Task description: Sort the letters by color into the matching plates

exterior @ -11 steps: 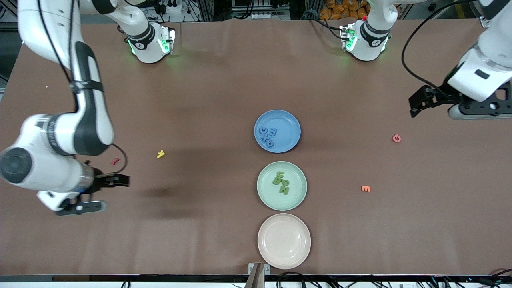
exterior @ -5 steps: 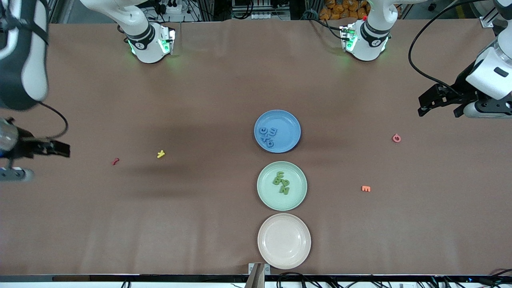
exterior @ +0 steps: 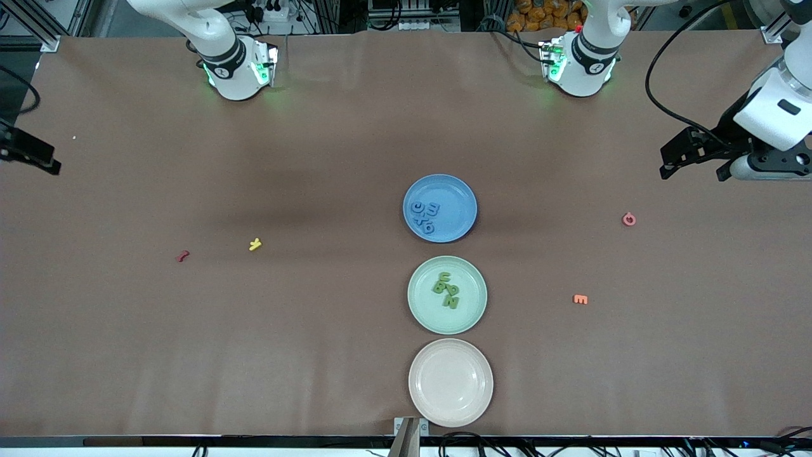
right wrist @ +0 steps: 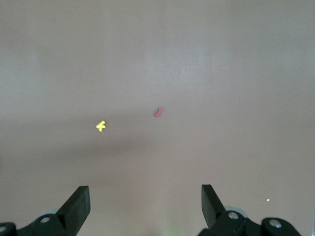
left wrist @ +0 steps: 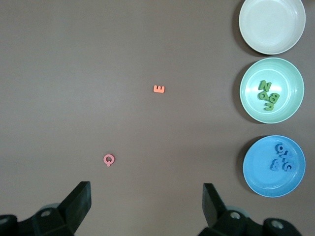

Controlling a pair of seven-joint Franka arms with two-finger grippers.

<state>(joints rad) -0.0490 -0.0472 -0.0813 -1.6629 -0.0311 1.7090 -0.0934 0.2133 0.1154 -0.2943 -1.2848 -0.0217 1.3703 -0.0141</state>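
While blue letters (exterior: 424, 216) and green letters (exterior: 446, 290) fill centre-frame plates (exterior: 467, 197), left gripper (exterior: 691, 166) and right gripper (exterior: 28, 155) hang released, empty, at frame edges.

Brown table covering (exterior: 330, 355) spread flat across whole work surface, faint creases showed near top edge. Tiny white speck (exterior: 74, 137) lay on covering toward right arm's end. Small grey bracket (exterior: 411, 427) sat at table edge nearest front camera (just below covering's edge). Black cables (exterior: 469, 439) ran along that edge. Orange objects (exterior: 539, 16) piled past table's top edge (too small to identify), beside power strip with plugs (exterior: 269, 11).
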